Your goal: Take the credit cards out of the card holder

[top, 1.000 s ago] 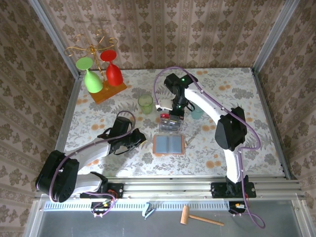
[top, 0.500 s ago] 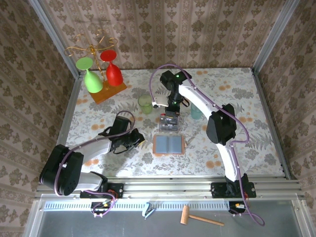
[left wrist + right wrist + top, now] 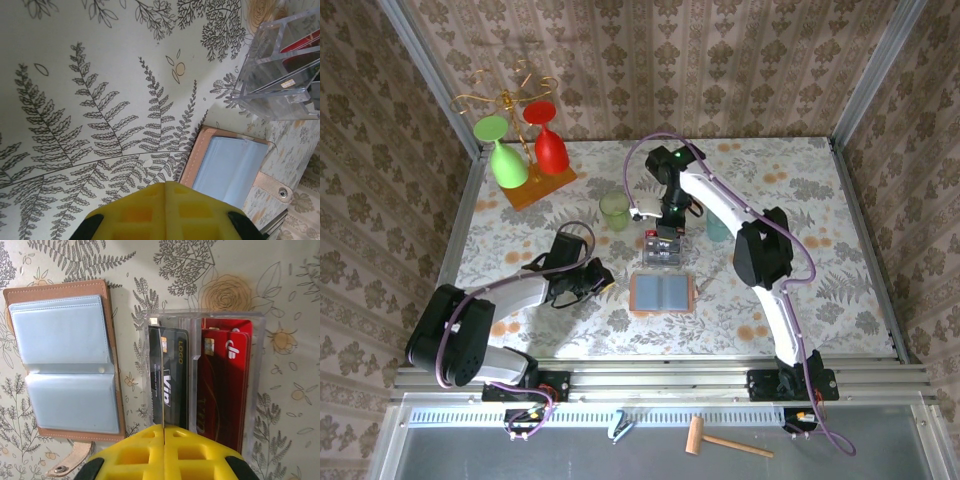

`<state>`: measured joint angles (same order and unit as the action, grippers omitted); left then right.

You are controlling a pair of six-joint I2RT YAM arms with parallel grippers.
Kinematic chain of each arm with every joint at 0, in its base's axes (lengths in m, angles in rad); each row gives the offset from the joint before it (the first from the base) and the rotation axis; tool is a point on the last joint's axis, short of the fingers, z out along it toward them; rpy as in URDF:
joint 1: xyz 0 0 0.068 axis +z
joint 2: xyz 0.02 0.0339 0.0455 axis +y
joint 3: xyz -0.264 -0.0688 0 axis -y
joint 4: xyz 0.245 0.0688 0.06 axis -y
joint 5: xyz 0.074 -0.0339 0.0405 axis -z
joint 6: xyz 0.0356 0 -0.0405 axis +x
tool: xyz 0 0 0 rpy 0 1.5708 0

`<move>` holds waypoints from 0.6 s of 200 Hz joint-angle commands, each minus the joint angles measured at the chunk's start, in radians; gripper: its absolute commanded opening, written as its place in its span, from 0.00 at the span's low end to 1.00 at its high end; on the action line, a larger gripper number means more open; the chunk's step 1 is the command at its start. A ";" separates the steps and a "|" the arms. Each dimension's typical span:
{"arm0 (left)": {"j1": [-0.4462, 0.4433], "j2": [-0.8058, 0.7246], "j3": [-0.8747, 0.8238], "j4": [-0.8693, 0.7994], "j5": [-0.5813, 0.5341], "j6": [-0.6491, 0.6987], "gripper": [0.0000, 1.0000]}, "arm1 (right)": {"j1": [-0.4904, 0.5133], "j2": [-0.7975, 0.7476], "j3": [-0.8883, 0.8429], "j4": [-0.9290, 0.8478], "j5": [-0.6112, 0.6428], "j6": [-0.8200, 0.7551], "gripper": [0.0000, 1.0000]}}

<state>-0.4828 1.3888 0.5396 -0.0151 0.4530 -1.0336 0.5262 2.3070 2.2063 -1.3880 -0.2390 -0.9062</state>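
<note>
Black card (image 3: 156, 371) pinched edge-on in right claw (image 3: 164, 429).

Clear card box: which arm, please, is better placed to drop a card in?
Right: the right tool grips an edge-on card above the box; the left tool sits shut by the card holder.

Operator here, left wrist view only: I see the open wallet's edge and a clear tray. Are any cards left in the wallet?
Observer: No. On the right wrist view both grey-blue pockets of the card holder look empty.
Operator: Where are the cards?
Observer: In the clear tray: a dark card in one slot, red cards in the other.
Operator: And the right gripper?
Observer: The right gripper hangs above the tray, shut on what looks like a thin card seen edge-on.
</note>
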 commanded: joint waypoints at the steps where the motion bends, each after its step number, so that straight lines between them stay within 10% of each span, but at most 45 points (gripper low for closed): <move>1: 0.006 0.008 0.020 0.004 0.016 0.018 0.07 | -0.005 0.036 0.021 -0.042 -0.026 -0.010 0.00; 120: 0.008 0.019 0.027 0.003 0.035 0.024 0.08 | -0.005 0.015 -0.050 -0.011 -0.014 0.037 0.17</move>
<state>-0.4828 1.3952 0.5446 -0.0151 0.4683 -1.0306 0.5262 2.3425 2.1761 -1.3880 -0.2607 -0.8852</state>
